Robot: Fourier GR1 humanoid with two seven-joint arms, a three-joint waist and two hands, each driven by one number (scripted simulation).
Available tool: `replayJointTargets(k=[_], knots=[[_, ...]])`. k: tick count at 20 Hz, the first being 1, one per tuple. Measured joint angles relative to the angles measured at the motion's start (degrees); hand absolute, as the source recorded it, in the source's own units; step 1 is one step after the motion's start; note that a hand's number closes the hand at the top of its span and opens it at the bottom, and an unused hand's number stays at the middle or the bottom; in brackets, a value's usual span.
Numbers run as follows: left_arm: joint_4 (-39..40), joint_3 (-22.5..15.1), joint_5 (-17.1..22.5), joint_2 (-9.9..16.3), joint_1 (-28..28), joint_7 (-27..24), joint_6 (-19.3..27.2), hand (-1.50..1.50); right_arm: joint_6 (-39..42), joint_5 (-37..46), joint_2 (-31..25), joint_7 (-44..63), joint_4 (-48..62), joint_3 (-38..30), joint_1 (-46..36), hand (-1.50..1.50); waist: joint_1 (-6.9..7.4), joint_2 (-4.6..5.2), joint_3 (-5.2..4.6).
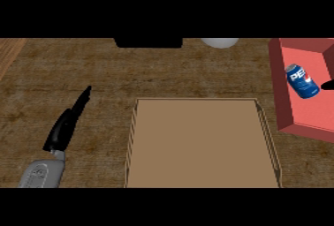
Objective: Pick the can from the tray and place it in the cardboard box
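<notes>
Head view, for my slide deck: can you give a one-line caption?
Blue can lies in the red tray, right hand beside it; the box waits open; left hand rests open.

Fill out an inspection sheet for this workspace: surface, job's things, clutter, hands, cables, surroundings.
Surface: brown wood-grain counter.
Job's things: blue can lying on its side in the red tray at the right edge; open cardboard box in the centre, nothing seen inside.
Clutter: white rounded object and a dark block at the far edge, both cut off.
Hands: left hand at lower left, fingers straight, holding nothing; a dark tip at the right edge beside the can, possibly the right hand, state unclear.
Cables: nothing seen.
Surroundings: a strip of lighter wood beyond the counter at the upper left.
</notes>
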Motion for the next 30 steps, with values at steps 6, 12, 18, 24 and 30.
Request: replayJointTargets(k=[6,12,18,24,30], knots=[[-0.4,-0.1,-0.1,-0.5,-0.1,0.2,0.4,0.00,-8.5,-10.2,2.9,-8.2,2.8,-8.2,-2.0,-1.50,0.02,-0.06,0.04],[-0.9,0.0,-0.1,-0.2,0.1,0.6,0.0,0.00,-10.7,-19.3,1.5,-10.3,8.1,-15.7,-4.7,-1.50,-0.08,-0.12,-0.01],[-1.2,-0.6,-0.7,-1.3,0.8,0.3,0.9,0.00,-14.5,-27.0,-2.9,-16.8,15.6,-23.0,-5.1,-1.50,0.14,0.06,0.02],[-1.6,-0.4,-0.4,-0.8,1.3,0.0,0.2,0.00,-15.2,-33.1,-9.6,-27.0,24.0,-28.4,-2.1,-1.50,0.27,0.17,0.06],[-1.1,0.1,-0.3,-0.3,0.0,0.2,-0.2,0.00,-15.1,-37.5,-16.4,-35.1,32.0,-32.3,1.7,-1.50,0.38,0.33,0.13]])
